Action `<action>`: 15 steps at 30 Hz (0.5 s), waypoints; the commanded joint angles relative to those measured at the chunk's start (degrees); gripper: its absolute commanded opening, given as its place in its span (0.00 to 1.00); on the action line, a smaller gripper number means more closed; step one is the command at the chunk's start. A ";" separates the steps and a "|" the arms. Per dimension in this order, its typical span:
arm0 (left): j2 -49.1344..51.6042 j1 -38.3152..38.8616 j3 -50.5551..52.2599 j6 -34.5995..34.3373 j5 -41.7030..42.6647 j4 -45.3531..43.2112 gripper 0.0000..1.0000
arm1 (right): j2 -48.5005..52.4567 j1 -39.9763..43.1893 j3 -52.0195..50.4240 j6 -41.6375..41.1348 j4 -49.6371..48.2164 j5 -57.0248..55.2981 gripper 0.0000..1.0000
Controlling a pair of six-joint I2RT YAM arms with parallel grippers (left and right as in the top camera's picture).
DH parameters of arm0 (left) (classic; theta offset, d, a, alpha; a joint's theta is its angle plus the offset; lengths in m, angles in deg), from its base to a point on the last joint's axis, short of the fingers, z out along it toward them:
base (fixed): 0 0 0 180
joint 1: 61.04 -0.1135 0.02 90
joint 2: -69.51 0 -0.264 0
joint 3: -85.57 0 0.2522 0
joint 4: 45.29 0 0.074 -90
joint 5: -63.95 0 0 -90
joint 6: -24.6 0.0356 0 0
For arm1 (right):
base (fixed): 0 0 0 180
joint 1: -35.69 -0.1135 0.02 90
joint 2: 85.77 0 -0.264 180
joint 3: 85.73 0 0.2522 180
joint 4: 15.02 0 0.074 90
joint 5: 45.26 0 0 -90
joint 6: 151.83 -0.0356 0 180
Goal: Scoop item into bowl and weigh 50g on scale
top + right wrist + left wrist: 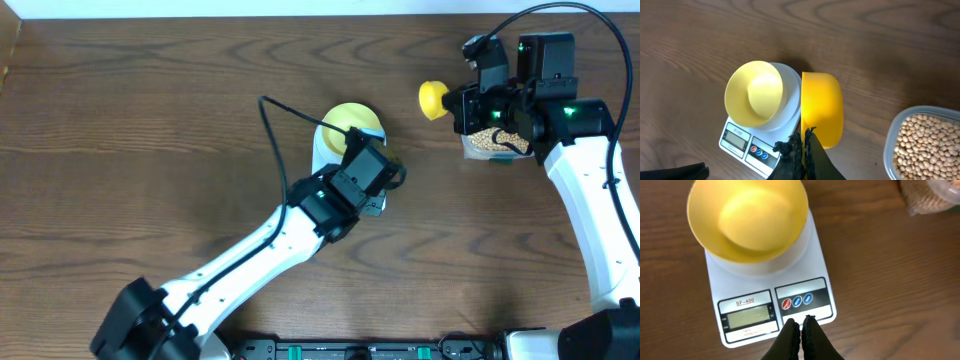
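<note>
The right end effector is gripping the bright yellow long-handled plastic scoop, its fingers pressing close together on a handle that is hiding between them. The scoop's round head is hanging in the air with its open face appearing to turn sideways. I cannot tell whether anything is sitting in it.

The small round beige-tan beans are lying in the clear rectangular plastic tub. The tub is lying just to one side of the scoop head, directly under the right wrist as seen from overhead. The small round pale yellow bowl is sitting empty on the white rounded-rectangular digital kitchen scale, on the scoop head's other side.

So the right arm is standing far nearer the beans, and the handle is running roughly along the line from tub to bowl.

The left end effector is hovering at the scale's front edge, near the red and blue buttons. Its fingers are together and holding nothing. They are not touching the scale.
</note>
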 commanded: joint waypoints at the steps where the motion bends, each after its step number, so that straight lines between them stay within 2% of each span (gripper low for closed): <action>1: 0.72 0.00 0.15 0.35 0.63 0.24 0.08 | -0.09 0.24 1.11 0.07 0.15 2.58 0.01; 7: 1.68 -0.09 0.17 2.97 -0.87 -1.99 0.08 | -0.09 0.24 1.11 0.09 0.33 4.35 0.01; 10: 2.60 -0.17 0.24 2.95 -3.98 -2.12 0.08 | -0.09 0.22 1.11 0.11 0.57 4.35 0.01; 15: 6.56 -0.63 0.24 2.91 -4.00 -2.32 0.08 | -0.09 0.22 1.11 0.31 0.70 4.13 0.01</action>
